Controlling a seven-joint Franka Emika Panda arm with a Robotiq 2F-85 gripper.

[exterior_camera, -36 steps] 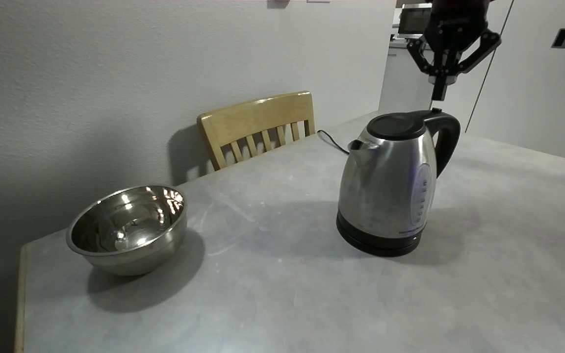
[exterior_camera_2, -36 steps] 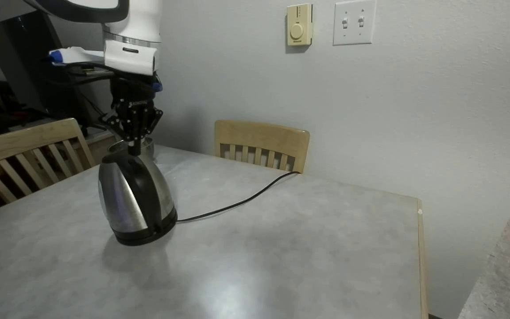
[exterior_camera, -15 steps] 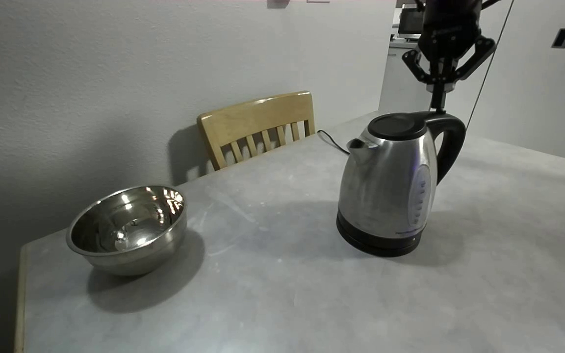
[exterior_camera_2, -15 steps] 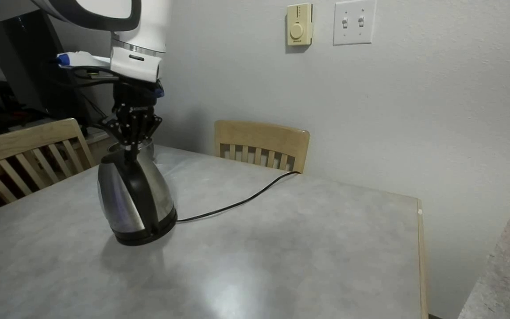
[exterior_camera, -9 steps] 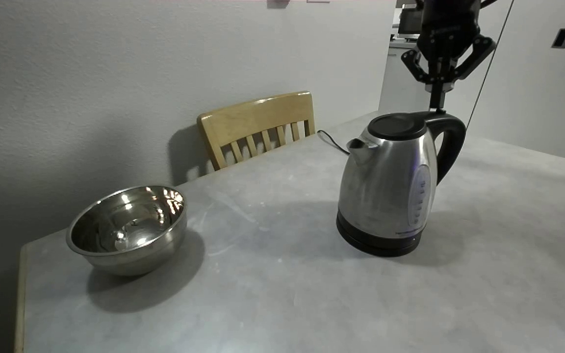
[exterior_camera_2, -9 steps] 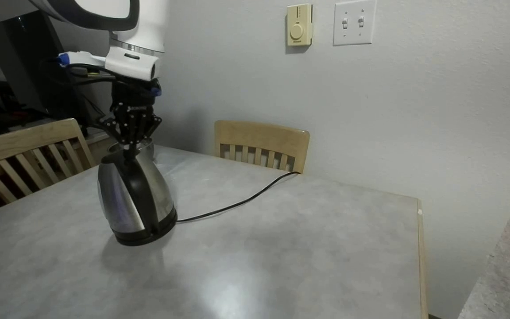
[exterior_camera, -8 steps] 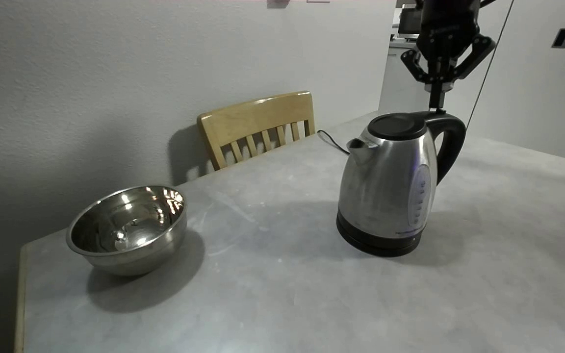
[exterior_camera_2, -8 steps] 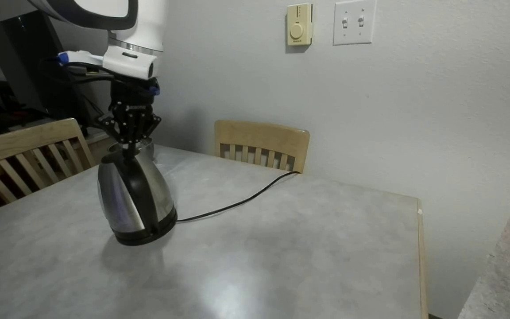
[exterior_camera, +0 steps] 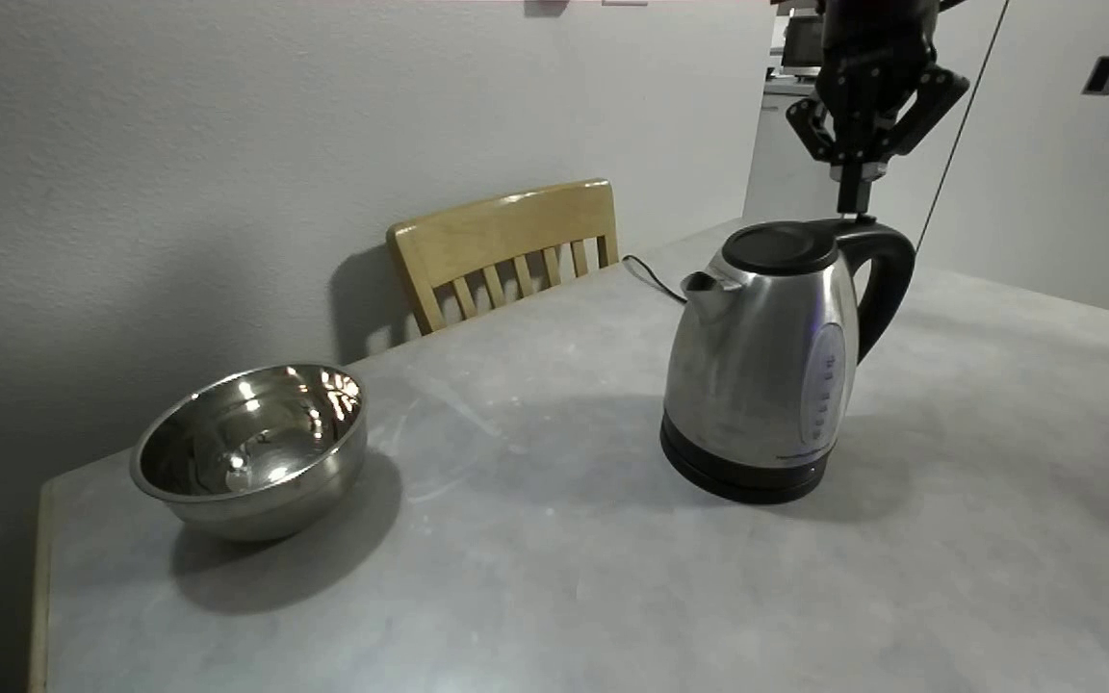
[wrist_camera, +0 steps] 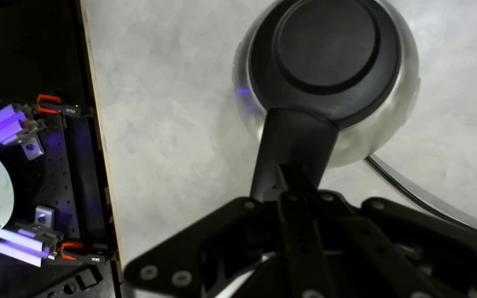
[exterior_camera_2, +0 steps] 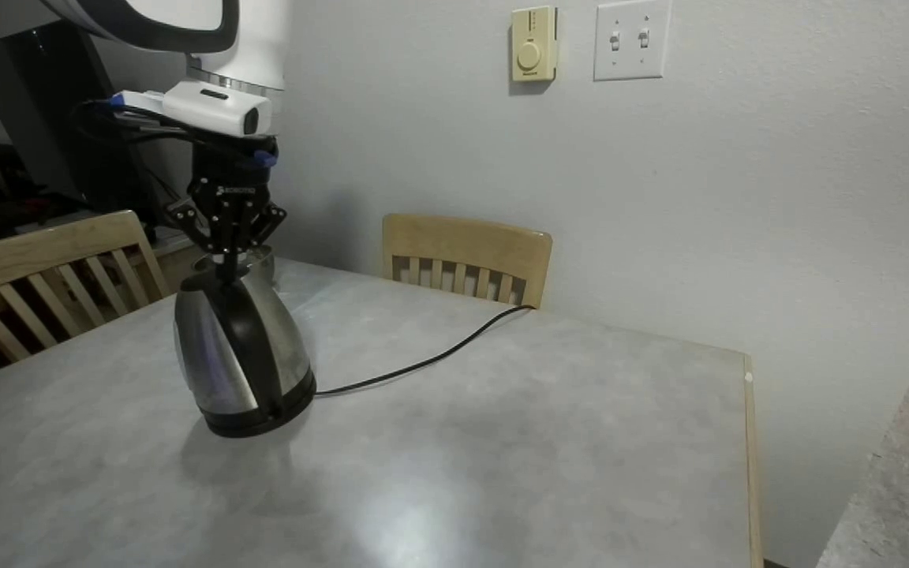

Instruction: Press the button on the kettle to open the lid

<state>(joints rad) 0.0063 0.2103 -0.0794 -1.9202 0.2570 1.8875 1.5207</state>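
Black, jointed claw [exterior_camera: 853,200] points downward, jaws together with nothing between — one narrow tip, likely for pushing, not gripping. Left to right in an exterior view: a round shiny steel bowl [exterior_camera: 251,467] stands well apart on the mottled grey table [exterior_camera: 535,597], presumably out of the way. Next, the brushed-steel electric kettle [exterior_camera: 757,371] stands upright, its short steel spout [exterior_camera: 709,296] turned leftward, leaving the pressing end nearest the claw. Its round black plastic lid [exterior_camera: 779,248] lies closed, so the press probably hasn't taken effect. Then comes the small black button [exterior_camera: 866,219] atop the black loop handle [exterior_camera: 893,274], just below the tip — touching or not, I cannot tell; a downward push seems due
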